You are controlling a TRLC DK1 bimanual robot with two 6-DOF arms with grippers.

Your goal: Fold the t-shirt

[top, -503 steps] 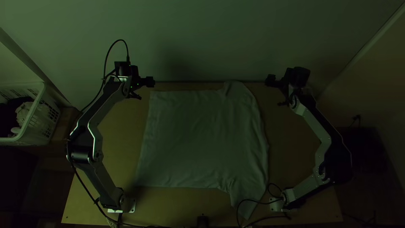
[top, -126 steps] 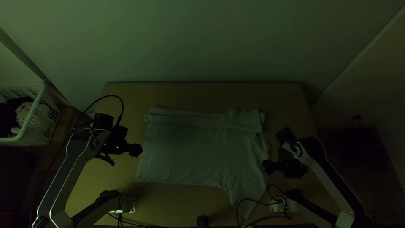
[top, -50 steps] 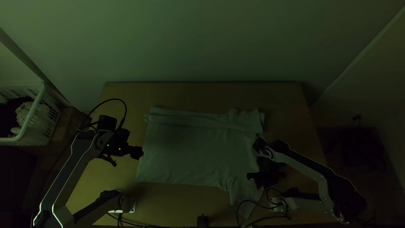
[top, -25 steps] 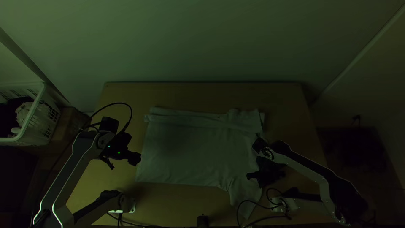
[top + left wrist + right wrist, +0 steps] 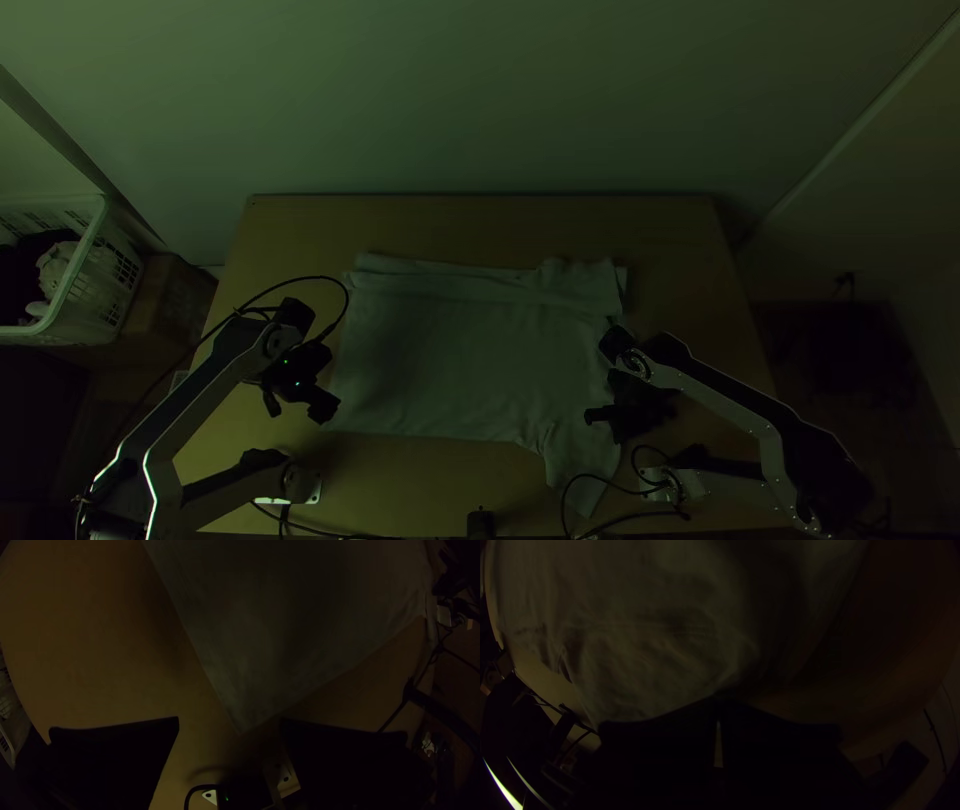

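Observation:
The pale t-shirt (image 5: 470,350) lies mostly flat, its far side folded over in a strip and one sleeve pointing toward the near table edge. My left gripper (image 5: 273,402) is above the table beside the shirt's near left corner. In the left wrist view the left gripper (image 5: 229,722) stands open, with the t-shirt (image 5: 280,635) corner showing between its fingertips. My right gripper (image 5: 622,436) is low at the right edge by the near sleeve. In the right wrist view the right gripper (image 5: 718,702) is shut on the edge of the t-shirt (image 5: 645,650).
A white basket (image 5: 70,300) holding cloths stands left of the table (image 5: 480,225). Black cables (image 5: 600,480) loop near the right arm's base, touching the sleeve area. A small black object (image 5: 480,522) sits at the near edge.
Over ten seconds the far side was folded nearward. The right gripper came nearward to the sleeve edge, then kept still. In the last half second the left gripper moved nearer the table's near side.

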